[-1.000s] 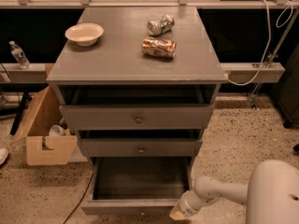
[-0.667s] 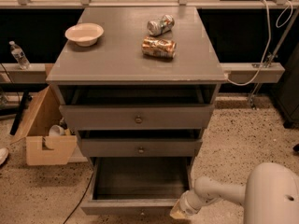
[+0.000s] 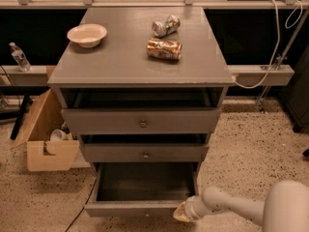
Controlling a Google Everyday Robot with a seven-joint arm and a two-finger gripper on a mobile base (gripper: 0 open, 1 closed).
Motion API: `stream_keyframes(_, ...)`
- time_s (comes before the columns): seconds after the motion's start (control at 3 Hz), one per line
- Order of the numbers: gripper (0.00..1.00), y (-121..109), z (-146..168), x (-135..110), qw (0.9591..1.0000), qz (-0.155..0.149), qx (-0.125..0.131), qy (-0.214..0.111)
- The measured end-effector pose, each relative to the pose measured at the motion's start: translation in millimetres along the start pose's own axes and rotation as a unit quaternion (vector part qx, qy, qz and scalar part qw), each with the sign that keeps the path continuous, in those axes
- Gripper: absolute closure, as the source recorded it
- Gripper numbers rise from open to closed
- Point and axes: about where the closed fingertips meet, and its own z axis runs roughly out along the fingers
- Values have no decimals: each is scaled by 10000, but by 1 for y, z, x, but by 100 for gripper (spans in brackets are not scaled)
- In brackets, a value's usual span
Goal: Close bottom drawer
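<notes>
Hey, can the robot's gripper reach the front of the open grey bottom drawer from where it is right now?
Probably yes. The pale gripper sits low at the right end of the pulled-out grey wooden bottom drawer, beside its front panel, with nothing visible between them.

The deep grey wooden bottom drawer [image 3: 137,208] of the grey three-drawer cabinet [image 3: 120,64] stands pulled well out toward the near side. The white arm's gripper [image 3: 182,212] sits at the right end of the drawer front. A cream round bowl [image 3: 87,35] rests on the cabinet top's far left, and two crushed metal cans [image 3: 164,49] lie to its right.
</notes>
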Motion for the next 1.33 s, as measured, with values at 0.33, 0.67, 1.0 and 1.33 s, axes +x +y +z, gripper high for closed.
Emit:
stream_keyframes(0.33,100,-17,5,-18,9987,-273,274,-340)
stream_keyframes(0.67,100,-46,10,-38,9969,-507,142,-587)
stream_keyframes(1.0,100,-46,10,-38,9969,-507,142,-587)
stream_keyframes(1.33,100,-63,11,-38,9941,-740,394,-694)
